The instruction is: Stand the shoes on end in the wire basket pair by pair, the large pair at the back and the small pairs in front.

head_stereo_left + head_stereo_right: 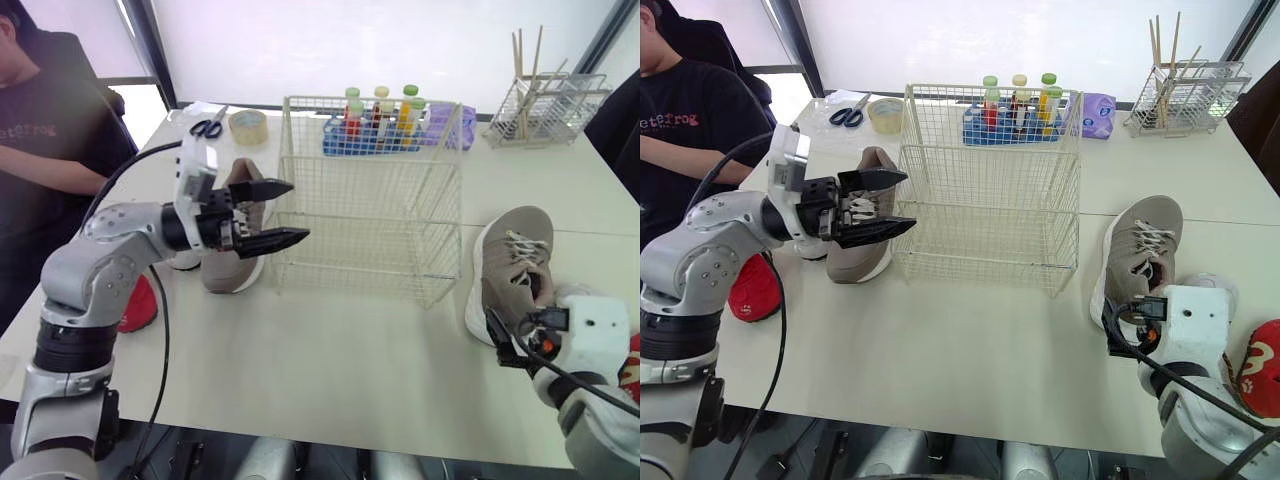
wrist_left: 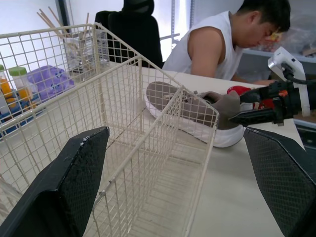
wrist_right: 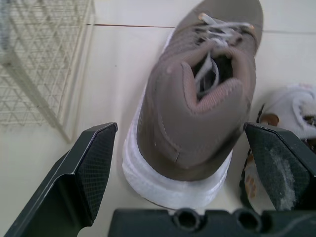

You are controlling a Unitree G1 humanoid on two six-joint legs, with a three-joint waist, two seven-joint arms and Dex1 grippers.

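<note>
Left eye view: the left hand point(image 1: 297, 212), spread wide and holding nothing, hovers just beside the wire basket point(image 1: 370, 215) on the tabletop point(image 1: 330, 350), near a taupe shoe point(image 1: 235, 272) lying left of the basket. Left wrist view: the basket's mesh lies ahead of that hand. Right wrist view: the right hand point(image 3: 180, 129) is wide open on either side of the second taupe shoe point(image 3: 197, 113), at its heel, gripping nothing.

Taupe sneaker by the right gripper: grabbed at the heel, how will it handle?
Taupe sneaker: the padded heel collar looks soft, so it will probably squash under the jaws. The thick white sole looks stiffer, likely a firmer hold. Loose laces may dangle and snag the wire basket.
</note>
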